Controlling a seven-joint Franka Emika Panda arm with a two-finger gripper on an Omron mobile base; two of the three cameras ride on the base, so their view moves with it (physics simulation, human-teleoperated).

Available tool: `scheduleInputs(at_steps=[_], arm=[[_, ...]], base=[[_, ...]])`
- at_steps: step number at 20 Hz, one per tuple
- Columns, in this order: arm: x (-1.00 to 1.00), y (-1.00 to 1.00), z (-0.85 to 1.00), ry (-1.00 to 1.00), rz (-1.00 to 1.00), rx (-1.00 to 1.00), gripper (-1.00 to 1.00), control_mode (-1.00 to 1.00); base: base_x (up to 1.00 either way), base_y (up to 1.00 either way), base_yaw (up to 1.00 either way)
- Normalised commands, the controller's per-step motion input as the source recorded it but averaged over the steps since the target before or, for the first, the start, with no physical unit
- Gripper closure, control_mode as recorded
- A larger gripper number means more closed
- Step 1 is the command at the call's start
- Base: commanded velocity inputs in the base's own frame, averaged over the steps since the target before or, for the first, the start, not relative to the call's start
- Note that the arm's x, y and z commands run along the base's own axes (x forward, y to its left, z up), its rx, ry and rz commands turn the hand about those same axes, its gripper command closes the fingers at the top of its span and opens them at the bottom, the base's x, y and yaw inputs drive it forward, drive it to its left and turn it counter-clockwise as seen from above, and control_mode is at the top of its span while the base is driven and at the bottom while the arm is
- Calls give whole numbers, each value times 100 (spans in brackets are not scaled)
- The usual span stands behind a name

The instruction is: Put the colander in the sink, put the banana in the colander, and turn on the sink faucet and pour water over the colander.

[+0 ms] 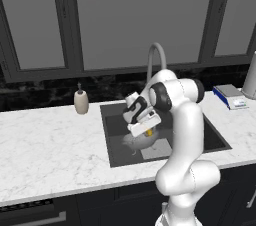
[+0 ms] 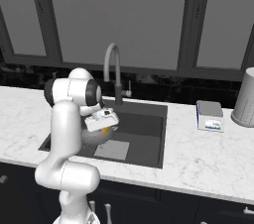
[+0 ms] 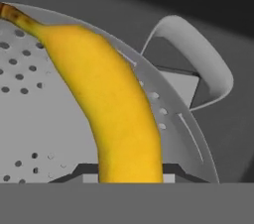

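The silver-grey colander (image 1: 135,142) (image 2: 92,139) sits inside the dark sink (image 1: 212,139) (image 2: 149,129), towards its left half. My gripper (image 1: 146,131) (image 2: 103,125) hangs just above it, shut on the yellow banana (image 1: 149,132) (image 2: 104,130). In the hand view the banana (image 3: 114,104) rises from between my fingertips across the colander's holed wall (image 3: 30,119) and rim; one loop handle (image 3: 198,59) sticks out to the right. Behind the basin stands the grey gooseneck sink faucet (image 1: 156,52) (image 2: 113,54); no water shows.
A beige soap dispenser (image 1: 81,101) stands on the marble counter left of the sink. To the right lie a small blue-and-white scale (image 1: 230,96) (image 2: 210,115) and a tall grey canister (image 2: 245,99). Dark windows back the counter.
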Motion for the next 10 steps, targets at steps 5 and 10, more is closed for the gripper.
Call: scheduleInputs(at_steps=[5, 10], arm=[[-23, 0, -2, 0, 0, 0, 100, -100], [-34, 0, -2, 0, 0, 0, 100, -100]], base=[[0, 0, 0], [0, 0, 0]])
